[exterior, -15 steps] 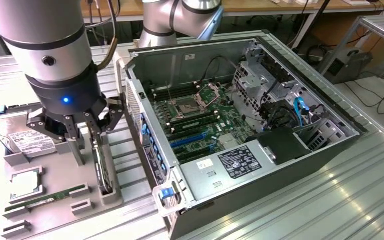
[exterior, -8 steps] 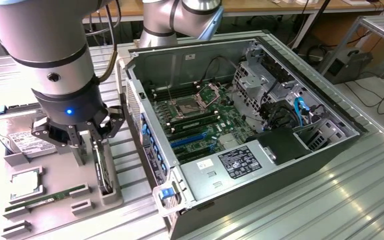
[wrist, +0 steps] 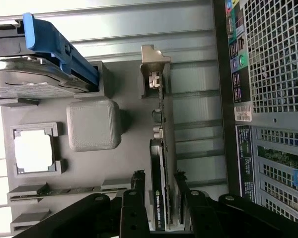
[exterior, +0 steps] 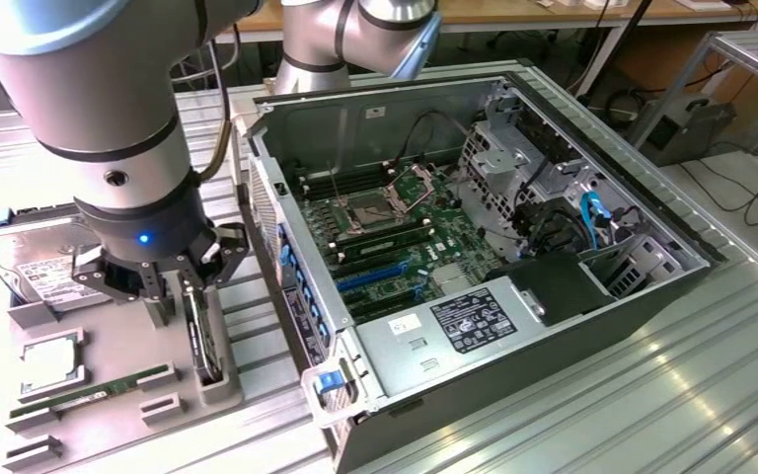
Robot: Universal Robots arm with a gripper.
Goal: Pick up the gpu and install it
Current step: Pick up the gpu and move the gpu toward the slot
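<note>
Fingers first: the gripper (exterior: 177, 296) hangs low over the gray parts tray (exterior: 115, 390) at the exterior view's left. Its two black fingers (wrist: 138, 198) are spread apart with the gpu (wrist: 162, 148) standing between them. From the wrist view I judge them open and not yet clamped, since a sliver of space shows on each side of the card.

The gpu (exterior: 202, 341) stands on its edge in a slot of the tray, thin and upright. Its long axis runs along the slot, from under the gripper toward the tray's near end in the exterior view. The fingers straddle its thin width, one facing each flat side, so closing would squeeze across the card and not along it. They sit toward one end of the card, not at its middle. The far end sits in the tray's own holder.

Just beside it on the tray lie the hard drive (exterior: 39, 272) and the memory stick (exterior: 90, 395). The open computer case (exterior: 643, 296) lies on its side at the exterior view's right, close beside the tray, and the card is not yet in it.
</note>
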